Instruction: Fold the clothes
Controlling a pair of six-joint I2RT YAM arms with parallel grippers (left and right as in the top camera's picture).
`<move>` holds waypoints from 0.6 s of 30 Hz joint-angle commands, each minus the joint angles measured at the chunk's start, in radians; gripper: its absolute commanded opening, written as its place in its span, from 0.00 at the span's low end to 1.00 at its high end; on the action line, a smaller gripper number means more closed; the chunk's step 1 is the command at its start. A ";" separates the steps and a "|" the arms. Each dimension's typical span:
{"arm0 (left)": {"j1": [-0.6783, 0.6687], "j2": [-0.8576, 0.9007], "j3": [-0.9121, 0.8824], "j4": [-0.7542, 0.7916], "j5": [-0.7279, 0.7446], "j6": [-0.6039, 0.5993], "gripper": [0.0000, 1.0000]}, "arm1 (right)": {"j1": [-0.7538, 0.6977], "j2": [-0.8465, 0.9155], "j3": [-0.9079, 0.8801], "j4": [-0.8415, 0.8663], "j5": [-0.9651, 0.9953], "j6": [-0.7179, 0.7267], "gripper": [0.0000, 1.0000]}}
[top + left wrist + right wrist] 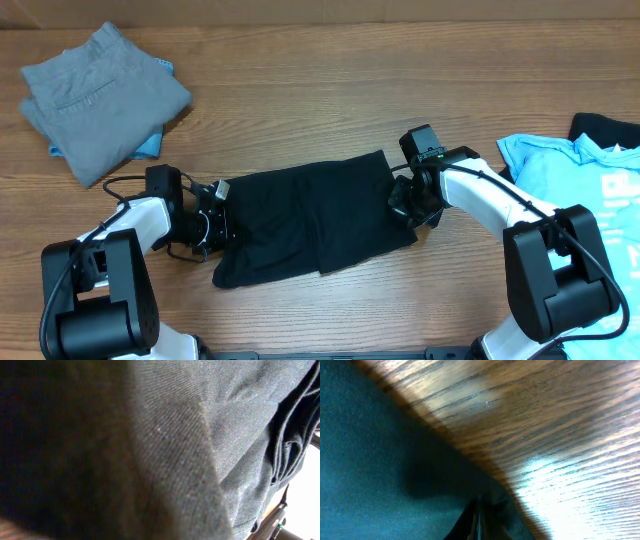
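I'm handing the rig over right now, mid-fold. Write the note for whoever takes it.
Left gripper: at the left end of the plain black fabric T-shirt; grip not visible.
Right gripper: at the shirt's right end; grip not visible either.
The black shirt lies mid-table, folded into a long band.
Folded grey trousers lie far left; a light-blue printed tee lies at the right edge, partly out of frame.
Done: trousers, shirt's lengthwise folds.
Left: probably fold the band across, then the blue tee.

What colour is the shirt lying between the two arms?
The shirt is plain black, clearest in the overhead view.
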 commanded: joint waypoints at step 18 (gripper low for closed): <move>0.063 0.039 0.862 -0.848 -0.511 -0.043 0.04 | -0.002 -0.303 0.002 -0.050 0.025 -0.066 0.10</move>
